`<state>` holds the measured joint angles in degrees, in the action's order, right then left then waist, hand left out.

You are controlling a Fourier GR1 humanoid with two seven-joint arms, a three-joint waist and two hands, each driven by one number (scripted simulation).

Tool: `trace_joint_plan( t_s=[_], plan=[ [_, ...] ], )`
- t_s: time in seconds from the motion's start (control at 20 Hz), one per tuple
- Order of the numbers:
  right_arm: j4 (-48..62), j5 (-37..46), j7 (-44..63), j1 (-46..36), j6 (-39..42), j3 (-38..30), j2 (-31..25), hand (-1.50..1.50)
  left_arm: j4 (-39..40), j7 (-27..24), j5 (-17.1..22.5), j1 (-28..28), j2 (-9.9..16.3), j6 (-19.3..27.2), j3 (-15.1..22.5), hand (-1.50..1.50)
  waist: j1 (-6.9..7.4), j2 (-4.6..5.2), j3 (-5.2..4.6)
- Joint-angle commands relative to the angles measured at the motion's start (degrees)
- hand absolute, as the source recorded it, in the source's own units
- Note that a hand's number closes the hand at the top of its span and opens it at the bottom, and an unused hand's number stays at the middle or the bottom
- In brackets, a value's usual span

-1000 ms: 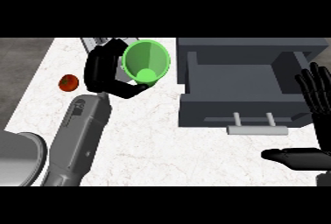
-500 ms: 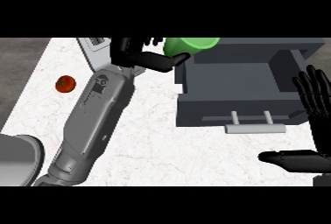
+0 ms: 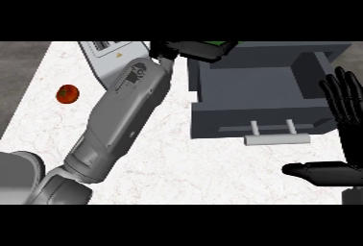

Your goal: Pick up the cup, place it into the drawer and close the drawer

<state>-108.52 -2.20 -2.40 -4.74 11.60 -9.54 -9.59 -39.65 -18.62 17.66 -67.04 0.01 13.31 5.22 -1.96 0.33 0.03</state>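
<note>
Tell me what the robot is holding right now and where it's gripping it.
The left hand holds the green cup, fingers curled round its side. The right hand holds nothing.

Left robot hand [image 3: 190, 49] curled at top edge; right robot hand [image 3: 345, 139] open, upright.

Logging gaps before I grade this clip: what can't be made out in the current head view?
- Cup: only a green sliver shows; the left robot hand and the view's top edge hide the rest.
- Whether the cup is over or inside the drawer: cannot tell.
- Left robot hand: partly cut off at the top edge.
- Right robot hand, open at the right edge: its wrist runs out of view.
</note>
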Motion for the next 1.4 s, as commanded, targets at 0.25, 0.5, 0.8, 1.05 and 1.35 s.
trace_joint_plan(
  t_s=[0.25, 0.5, 0.8, 1.05, 1.35],
  plan=[
    [0.05, -1.48, 0.20, -0.03, 1.26, -1.21, -0.95, -1.50, 9.44, -2.63, 8.87, -4.22, -0.01, 3.29, 8.93, 1.50, -0.60, 0.14, 0.01],
    [1.98, -3.26, 0.05, -2.68, 2.96, -2.43, -2.69, -1.50, 12.74, -1.53, 13.58, -7.18, -0.01, 7.39, 16.04, 1.50, -1.95, 0.42, 0.04],
    [-0.58, -1.29, 0.23, -0.70, 2.57, 0.34, -1.17, -1.50, 15.28, -0.51, 13.54, -4.23, -0.01, 9.63, 24.29, 1.50, -2.96, 0.65, 0.04],
    [0.11, -1.41, -3.09, 1.16, 2.99, 0.22, -0.20, -1.50, 14.54, 4.16, 14.97, -5.21, -0.01, 11.63, 30.35, -1.50, -3.86, 0.74, 0.09],
    [0.30, -2.85, -1.25, -1.11, 3.62, -0.19, -1.05, -1.50, 12.95, 4.17, 16.07, -5.40, -0.01, 16.36, 34.44, -1.50, -3.46, 0.69, 0.05]
  ],
)
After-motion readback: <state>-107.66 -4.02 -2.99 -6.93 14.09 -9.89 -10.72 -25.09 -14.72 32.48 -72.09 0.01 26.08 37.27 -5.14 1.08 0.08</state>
